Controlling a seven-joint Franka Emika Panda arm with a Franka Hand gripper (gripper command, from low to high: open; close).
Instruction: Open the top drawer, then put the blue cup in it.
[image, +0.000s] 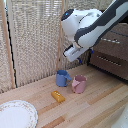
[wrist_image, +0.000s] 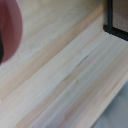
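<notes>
White and grey, the arm's end effector (image: 75, 54) hangs above the small glossy blue cup (image: 62, 78); it is open. The cup stands on the pale wooden bench (image: 95, 102), just beside a pink mug (image: 78, 84). The dark brown top drawer (image: 114, 46) is shut.
</notes>
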